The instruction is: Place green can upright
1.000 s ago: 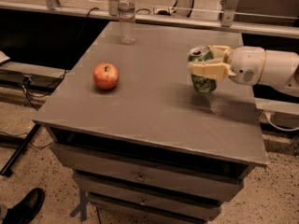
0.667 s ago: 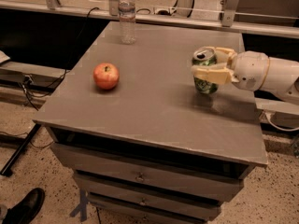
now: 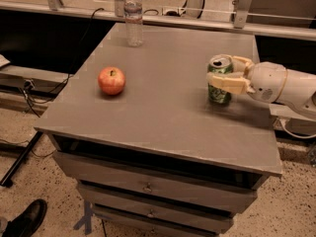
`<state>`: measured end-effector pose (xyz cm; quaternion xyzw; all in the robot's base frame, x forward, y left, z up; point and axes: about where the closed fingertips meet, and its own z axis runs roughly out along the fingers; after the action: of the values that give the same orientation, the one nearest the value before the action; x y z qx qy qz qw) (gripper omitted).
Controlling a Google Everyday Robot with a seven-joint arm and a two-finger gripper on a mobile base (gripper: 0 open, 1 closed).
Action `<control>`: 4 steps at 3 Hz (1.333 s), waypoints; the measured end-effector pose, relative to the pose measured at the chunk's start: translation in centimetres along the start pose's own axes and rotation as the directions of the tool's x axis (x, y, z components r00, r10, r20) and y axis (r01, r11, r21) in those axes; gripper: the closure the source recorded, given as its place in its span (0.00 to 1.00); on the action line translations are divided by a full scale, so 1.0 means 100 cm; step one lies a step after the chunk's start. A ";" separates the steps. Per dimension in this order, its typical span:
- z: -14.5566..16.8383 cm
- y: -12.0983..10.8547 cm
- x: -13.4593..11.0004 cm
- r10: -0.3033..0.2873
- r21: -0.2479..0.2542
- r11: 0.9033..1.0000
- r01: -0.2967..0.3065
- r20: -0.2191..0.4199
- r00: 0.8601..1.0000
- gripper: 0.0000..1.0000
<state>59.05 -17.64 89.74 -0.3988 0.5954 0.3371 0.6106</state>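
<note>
Camera view: a grey surface (image 3: 163,107) above a stack of drawers (image 3: 148,186) fills the scene, and a white arm (image 3: 284,83) reaches in low over its right edge. A clear water bottle (image 3: 133,16) stands upright at the far edge, well apart from the action, and a red apple (image 3: 111,80) sits on the left half. The green can (image 3: 218,94) stands on the right half, near the right edge, its long axis vertical and its silver top facing up. The tool (image 3: 222,69) comes at the can from the right, level with the upper half of the can, one finger (image 3: 228,82) across the near side and the other behind the far side, clamped on the can. The base of the can appears to meet the surface, though contact cannot be confirmed. With the can already upright and lying straight ahead of the tool, the coming move likely turns on parting the fingers and drawing back to the right, along the line of the arm, without tipping it
</note>
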 end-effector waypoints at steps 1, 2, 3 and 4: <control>-0.002 -0.001 0.000 0.013 0.005 1.000 -0.013 0.000 1.000 0.83; -0.002 -0.002 -0.003 0.014 0.005 1.000 -0.014 0.000 1.000 0.53; -0.002 -0.002 -0.003 0.014 0.005 1.000 -0.014 0.000 1.000 0.29; -0.002 -0.002 -0.003 0.014 0.005 1.000 -0.014 0.000 1.000 0.05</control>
<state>59.08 -17.88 90.10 -0.3931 0.5990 0.3397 0.6093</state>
